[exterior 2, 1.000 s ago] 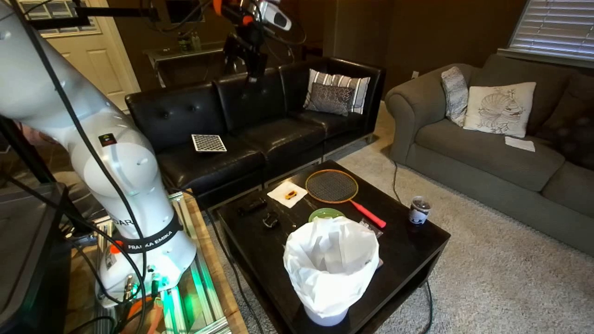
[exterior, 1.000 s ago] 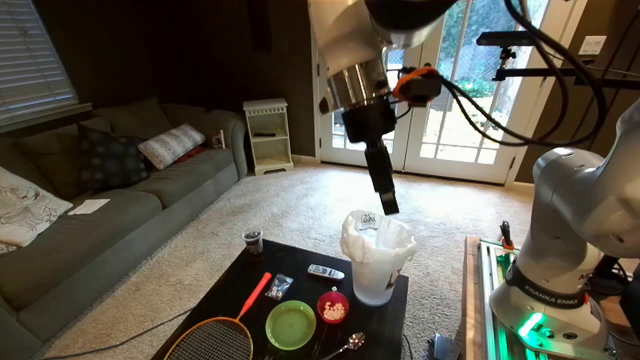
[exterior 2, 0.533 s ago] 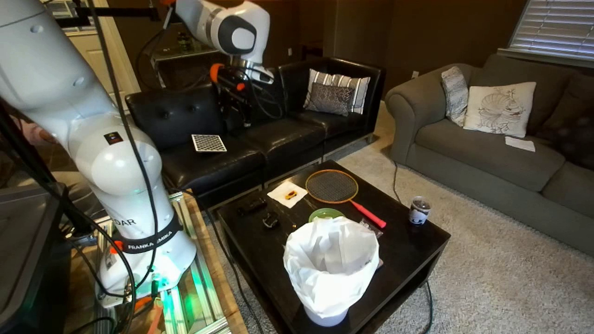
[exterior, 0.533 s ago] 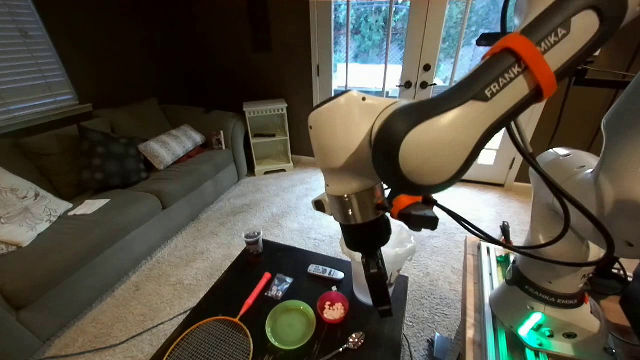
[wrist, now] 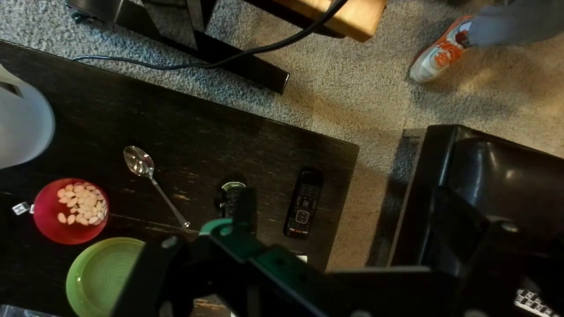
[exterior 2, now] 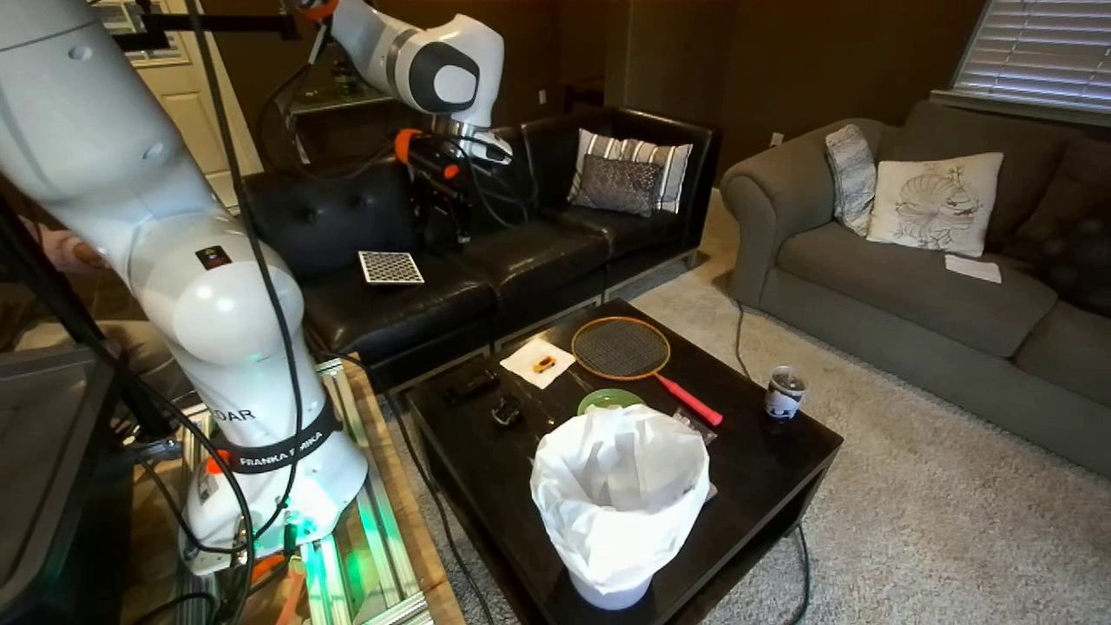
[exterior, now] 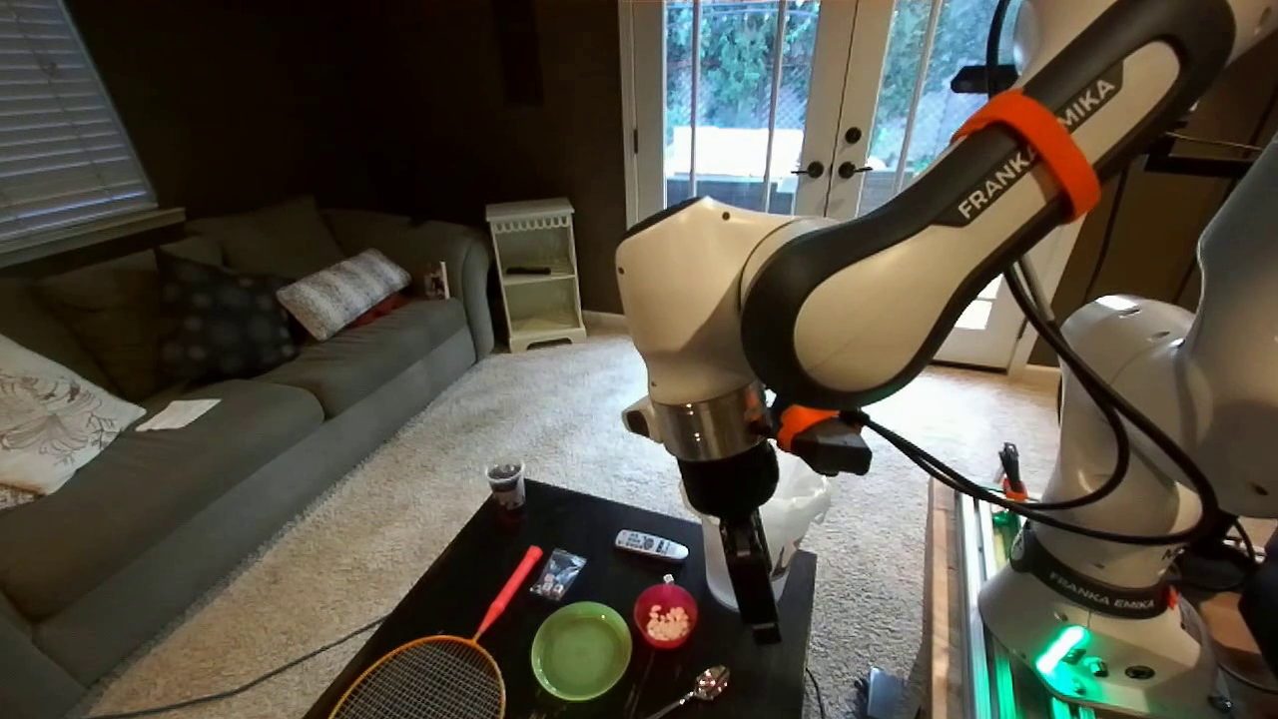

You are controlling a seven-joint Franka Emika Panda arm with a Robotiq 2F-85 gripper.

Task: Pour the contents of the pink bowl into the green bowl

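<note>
Compared with a second ago, the tool (exterior: 766, 635) hangs much lower in both exterior views; against half a second ago it sits only slightly lower. The pink bowl (wrist: 47, 213) and the green bowl (exterior: 581, 651) keep their places on the table (exterior 2: 746, 469).

In the wrist view the tool's fingers (wrist: 245, 209) are spread wide, with a black remote (wrist: 304, 203) showing between them, down on the table. The tool is apart from both bowls.

The pink bowl stands upright near the corner that carries a lined white container (exterior 2: 612, 529), just beside that container. The contents (wrist: 86, 203) lie in the pink bowl, gathered to one side so that part of its bottom shows red. On the pink bowl's far side from the container sits the green bowl, also upright, so near that I cannot tell whether the two touch.

Between the bowls and the edge nearest the robot base (exterior 2: 325, 482) lies a spoon (wrist: 139, 162); farther along that edge, near the next corner, is the black remote. Along the opposite edge runs a racket (exterior 2: 621, 349), its red handle (exterior 2: 690, 401) pointing toward the corner where a cup (exterior 2: 784, 395) stands. A gray remote (exterior: 651, 544) rests near the edge between the cup's corner and the container's.
</note>
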